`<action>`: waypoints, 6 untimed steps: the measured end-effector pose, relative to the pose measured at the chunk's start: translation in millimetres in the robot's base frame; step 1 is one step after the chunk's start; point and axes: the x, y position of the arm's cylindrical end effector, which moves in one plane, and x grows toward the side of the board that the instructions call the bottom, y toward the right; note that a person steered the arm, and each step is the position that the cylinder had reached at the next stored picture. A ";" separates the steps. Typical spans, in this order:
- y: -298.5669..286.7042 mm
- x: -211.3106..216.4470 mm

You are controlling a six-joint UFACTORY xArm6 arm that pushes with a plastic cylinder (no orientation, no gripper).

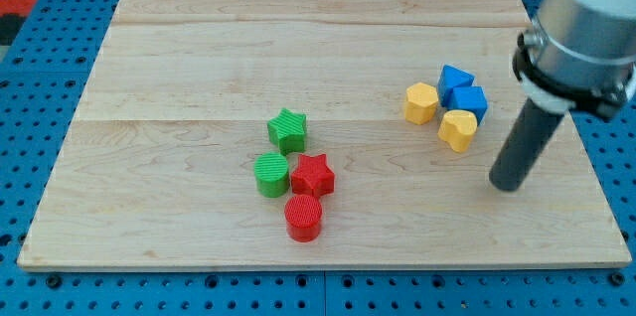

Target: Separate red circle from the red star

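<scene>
The red circle (303,217) lies near the board's bottom middle. The red star (312,175) sits just above it, touching it. My tip (506,186) is at the view's right, far from both red blocks, below and right of the yellow and blue cluster. The rod rises from the tip to the arm body at the top right.
A green circle (271,174) touches the red star's left side. A green star (287,130) sits above them. At the right, a yellow hexagon (421,103), a yellow heart (458,129) and two blue blocks (456,80) (470,101) cluster together on the wooden board (199,58).
</scene>
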 end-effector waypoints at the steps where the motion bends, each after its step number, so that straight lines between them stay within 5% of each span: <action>1: -60.5 27.5; 3: -219.6 17.2; 6: -200.8 -8.8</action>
